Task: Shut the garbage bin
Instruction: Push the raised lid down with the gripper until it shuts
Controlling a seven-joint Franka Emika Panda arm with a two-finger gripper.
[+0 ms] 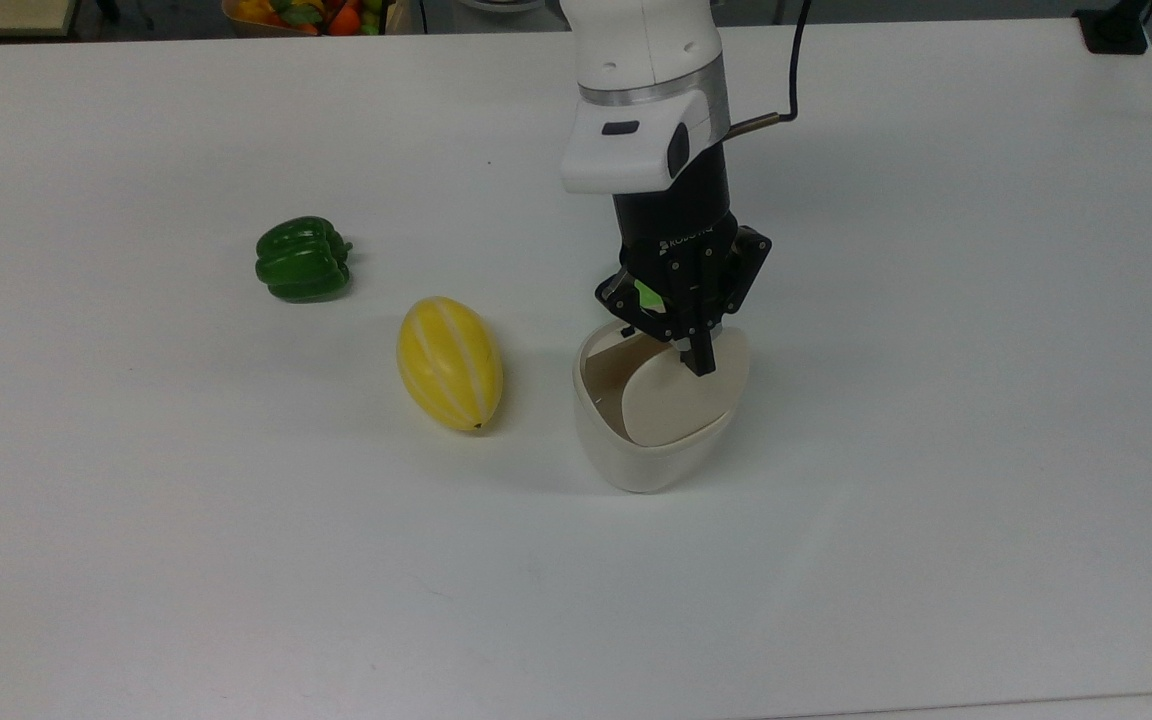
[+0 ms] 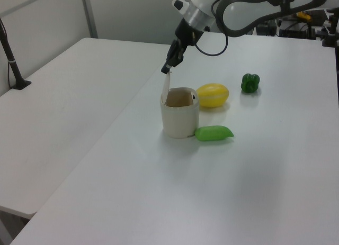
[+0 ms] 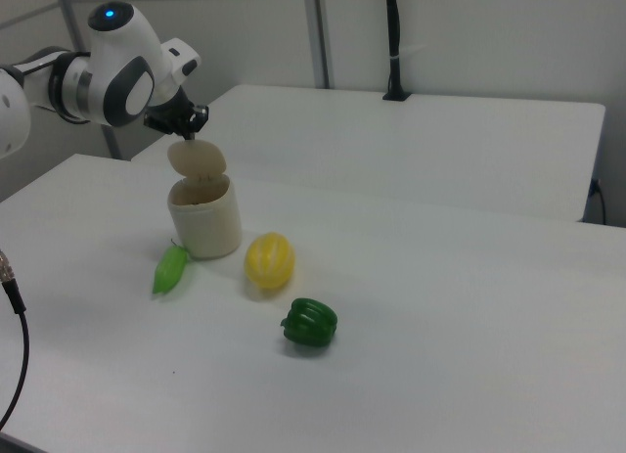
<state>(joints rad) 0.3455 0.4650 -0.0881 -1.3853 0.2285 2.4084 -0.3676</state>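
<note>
One garbage bin (image 1: 636, 450) stands upright on the white worktop (image 1: 936, 400), slightly right of centre in the top view. Its cream body is open at the top, and its beige lid (image 1: 671, 395) is raised on its hinge. In the left view the lid (image 2: 166, 86) stands nearly vertical along the bin's (image 2: 180, 120) left rim; in the right view the lid (image 3: 197, 158) rises above the bin (image 3: 205, 218).

The pincer (image 1: 701, 360) hangs from the arm directly over the lid's upper edge, pointing downward. Its fingers are drawn together with no visible gap and nothing held between them. In the left view the pincer tip (image 2: 166, 70) sits at the top edge of the lid; actual contact cannot be confirmed. In the right view the pincer (image 3: 188, 132) is just above the lid.

Just beside the bin, on the top view's left, lies a yellow melon (image 1: 449, 363). A green bell pepper (image 1: 302, 259) rests farther out on the same side, apart from the melon. In the left view, a light green pod-shaped item (image 2: 213, 133) lies against the bin's base on the left view's right.
</note>
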